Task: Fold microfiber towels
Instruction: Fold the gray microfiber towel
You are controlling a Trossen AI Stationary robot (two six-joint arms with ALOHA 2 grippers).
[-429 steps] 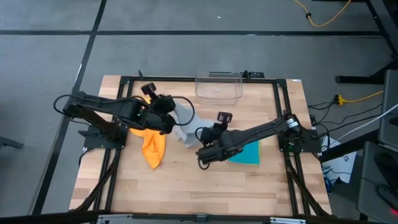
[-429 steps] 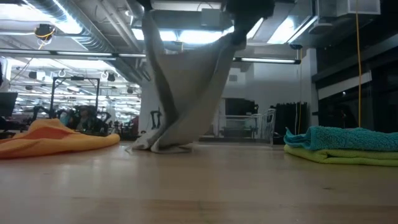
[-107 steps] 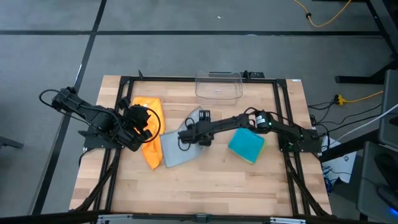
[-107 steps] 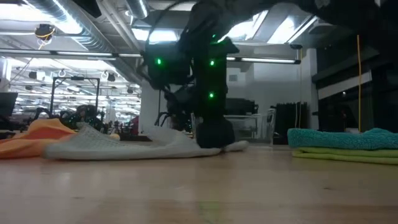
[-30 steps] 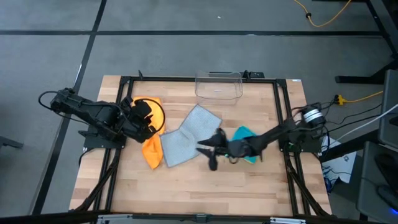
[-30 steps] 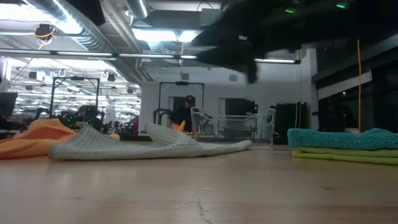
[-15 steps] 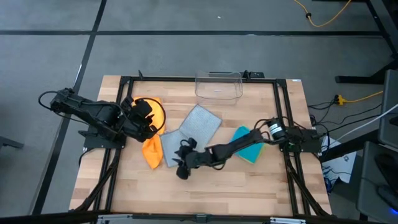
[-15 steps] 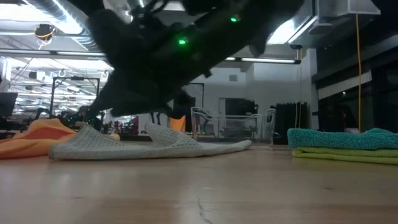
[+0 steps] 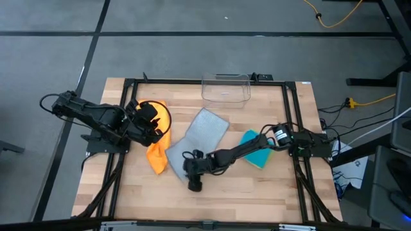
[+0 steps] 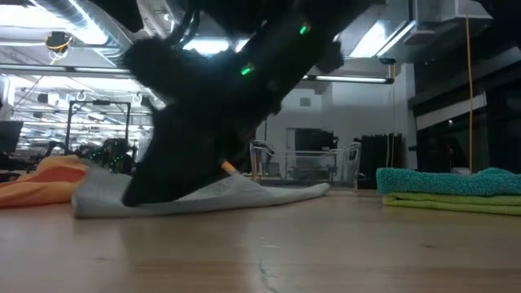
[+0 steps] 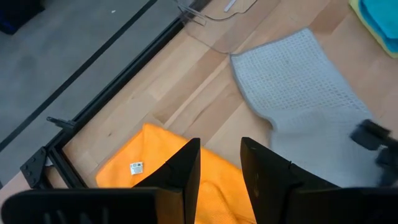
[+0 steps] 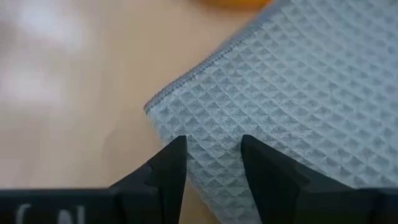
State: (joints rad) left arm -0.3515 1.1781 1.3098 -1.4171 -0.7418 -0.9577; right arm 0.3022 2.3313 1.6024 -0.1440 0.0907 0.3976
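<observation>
Wooden slats of the table (image 9: 257, 192) carry the light grey waffle-weave microfiber towel (image 9: 196, 138) spread at centre, the crumpled orange microfiber towel (image 9: 156, 154) at its 9 o'clock. Half a second ago the right gripper (image 9: 194, 185) hung just beside the grey towel's near corner; now it sits lower over that corner, jaws narrowly parted, empty. Unmoved at 9 o'clock, the left gripper (image 9: 154, 128) hovers over the orange towel, jaws narrowly parted.

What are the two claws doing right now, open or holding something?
Left claw: open, empty, above the orange towel.
Right claw: open, holding nothing, over a corner of the grey towel.
</observation>
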